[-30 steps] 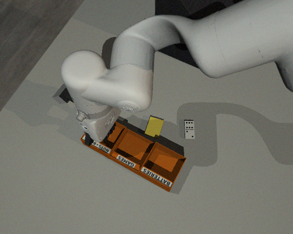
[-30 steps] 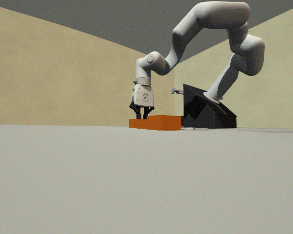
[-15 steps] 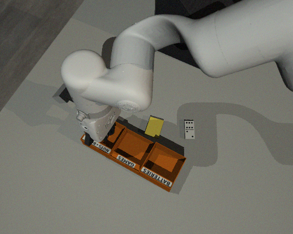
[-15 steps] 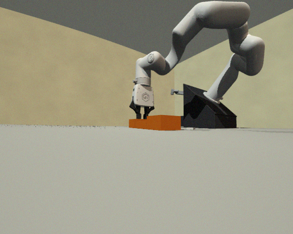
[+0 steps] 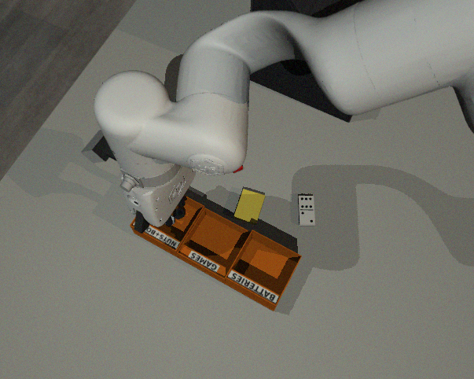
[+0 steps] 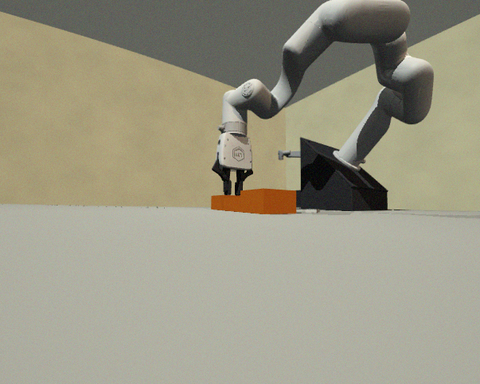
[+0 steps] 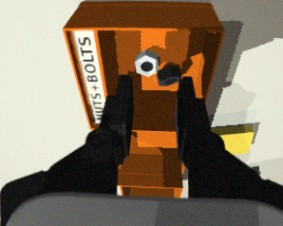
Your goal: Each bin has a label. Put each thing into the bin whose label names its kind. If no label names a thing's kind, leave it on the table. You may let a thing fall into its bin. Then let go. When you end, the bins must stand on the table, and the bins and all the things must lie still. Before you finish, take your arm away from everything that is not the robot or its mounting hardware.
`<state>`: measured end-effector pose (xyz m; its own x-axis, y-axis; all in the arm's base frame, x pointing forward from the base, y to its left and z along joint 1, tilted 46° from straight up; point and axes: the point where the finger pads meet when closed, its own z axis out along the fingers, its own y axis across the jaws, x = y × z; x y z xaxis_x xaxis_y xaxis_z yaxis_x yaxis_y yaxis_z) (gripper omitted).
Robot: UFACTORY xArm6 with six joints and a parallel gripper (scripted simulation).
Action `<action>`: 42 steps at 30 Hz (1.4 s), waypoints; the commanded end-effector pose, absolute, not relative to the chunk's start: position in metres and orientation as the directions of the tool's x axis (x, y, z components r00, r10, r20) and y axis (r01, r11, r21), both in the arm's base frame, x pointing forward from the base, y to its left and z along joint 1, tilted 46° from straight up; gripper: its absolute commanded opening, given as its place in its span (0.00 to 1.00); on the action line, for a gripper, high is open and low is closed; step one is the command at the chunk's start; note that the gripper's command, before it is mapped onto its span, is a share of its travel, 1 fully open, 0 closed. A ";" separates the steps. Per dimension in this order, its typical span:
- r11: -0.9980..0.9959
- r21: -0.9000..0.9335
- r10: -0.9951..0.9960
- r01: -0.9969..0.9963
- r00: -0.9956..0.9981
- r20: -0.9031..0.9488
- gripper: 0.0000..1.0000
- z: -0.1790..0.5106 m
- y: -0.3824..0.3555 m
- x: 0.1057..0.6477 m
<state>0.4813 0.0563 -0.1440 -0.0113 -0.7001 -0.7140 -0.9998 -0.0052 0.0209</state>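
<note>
The gripper (image 7: pixel 154 109) hangs over the NUTS+BOLTS bin (image 7: pixel 76 79), in the upper middle of the wrist view. Its fingers stand partly apart and hold nothing. Two nuts lie on the bin floor just beyond the fingertips: a light grey nut (image 7: pixel 146 64) and a dark nut (image 7: pixel 169 74), close beside each other.

In the top view, the domino (image 5: pixel 306 209) lies flat on the surface at center right, well apart from the bins. It looks stiff, light and smooth, so I judge it may slip; a hold across its two long edges seems best. It belongs in the GAMES bin (image 5: pixel 216 238).

The yellow block (image 5: pixel 249 204) lies flat just beside the GAMES bin. A red thing (image 5: pixel 239 168) is mostly hidden by the arm; its kind I cannot tell.
</note>
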 end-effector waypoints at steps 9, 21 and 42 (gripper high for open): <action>-0.004 0.018 -0.701 -1.000 -0.010 -0.713 0.30 -0.130 0.042 0.483; -0.004 0.018 -0.701 -1.000 -0.010 -0.713 0.30 -0.124 0.036 0.483; 0.323 0.376 -0.604 -0.869 -0.495 -0.625 0.41 -0.039 0.119 0.407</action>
